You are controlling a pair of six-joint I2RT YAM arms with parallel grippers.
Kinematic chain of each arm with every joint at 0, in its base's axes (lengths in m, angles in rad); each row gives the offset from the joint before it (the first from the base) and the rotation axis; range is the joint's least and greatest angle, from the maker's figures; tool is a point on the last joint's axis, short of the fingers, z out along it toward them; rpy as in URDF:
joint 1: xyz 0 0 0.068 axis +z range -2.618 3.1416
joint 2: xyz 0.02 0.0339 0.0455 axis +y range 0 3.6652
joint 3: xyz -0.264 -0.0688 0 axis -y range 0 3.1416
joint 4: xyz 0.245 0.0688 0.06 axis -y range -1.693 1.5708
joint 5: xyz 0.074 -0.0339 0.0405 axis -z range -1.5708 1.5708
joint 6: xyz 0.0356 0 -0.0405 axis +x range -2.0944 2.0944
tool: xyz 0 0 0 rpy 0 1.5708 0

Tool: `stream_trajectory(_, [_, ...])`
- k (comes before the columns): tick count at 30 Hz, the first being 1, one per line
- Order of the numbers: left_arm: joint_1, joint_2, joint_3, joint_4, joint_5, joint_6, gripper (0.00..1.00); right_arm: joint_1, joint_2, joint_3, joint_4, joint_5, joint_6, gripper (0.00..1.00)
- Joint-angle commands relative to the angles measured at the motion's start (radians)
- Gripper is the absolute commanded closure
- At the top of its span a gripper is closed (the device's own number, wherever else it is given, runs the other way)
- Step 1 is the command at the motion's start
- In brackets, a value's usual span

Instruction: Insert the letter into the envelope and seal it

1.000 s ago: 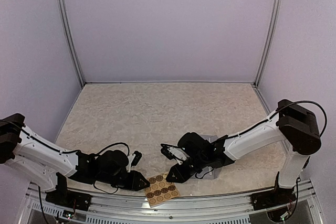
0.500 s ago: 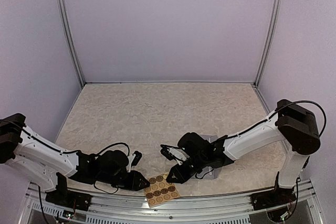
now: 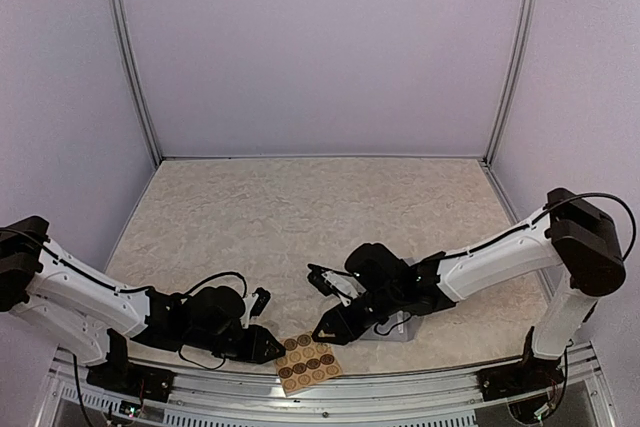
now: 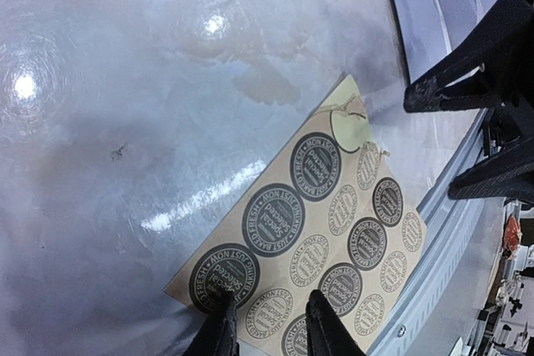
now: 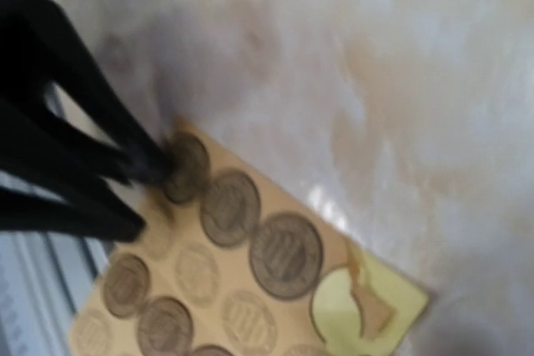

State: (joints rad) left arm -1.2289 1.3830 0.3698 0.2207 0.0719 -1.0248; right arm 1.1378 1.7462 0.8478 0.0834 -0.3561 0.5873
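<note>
Right arm's elbow has swung outward since a second ago | right hand [image 3: 322, 333] released, fingers spread just beside the sticker sheet [image 4: 334, 231] | left hand [image 4: 271, 298] partly spread, tips pressing the sheet's edge | I see the envelope [image 3: 393, 331] flat on the bench [image 3: 300, 207] under my right forearm

The sticker sheet [image 3: 308, 362] lies flat on the table [image 3: 300, 217] at its near edge, just behind the rail [image 3: 400, 384] and roughly midway between the 2 arm bases. The left gripper [image 3: 270, 347] is at the sheet's left corner, with its 2 fingertips [image 4: 227, 314] on that edge. The right gripper [image 3: 322, 333] is at the sheet's far corner; I cannot tell if it touches. The envelope [image 3: 392, 330] lies flat on the table further right, mostly under the right arm.
</note>
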Motion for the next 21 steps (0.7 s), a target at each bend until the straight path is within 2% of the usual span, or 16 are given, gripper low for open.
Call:
stream_trajectory(1, [0.008,-0.004,-0.015,-0.034,-0.012,0.009,0.73,-0.049,-0.039,-0.024,0.033,0.006,-0.003,0.56])
stream_trajectory(8, [0.008,-0.011,-0.017,-0.038,-0.014,0.008,0.73,-0.074,0.031,0.014,0.029,-0.036,-0.031,0.51])
stream_trajectory(21, [0.009,-0.003,-0.012,-0.040,-0.011,0.014,0.73,-0.058,0.126,0.046,0.055,-0.124,-0.014,0.52])
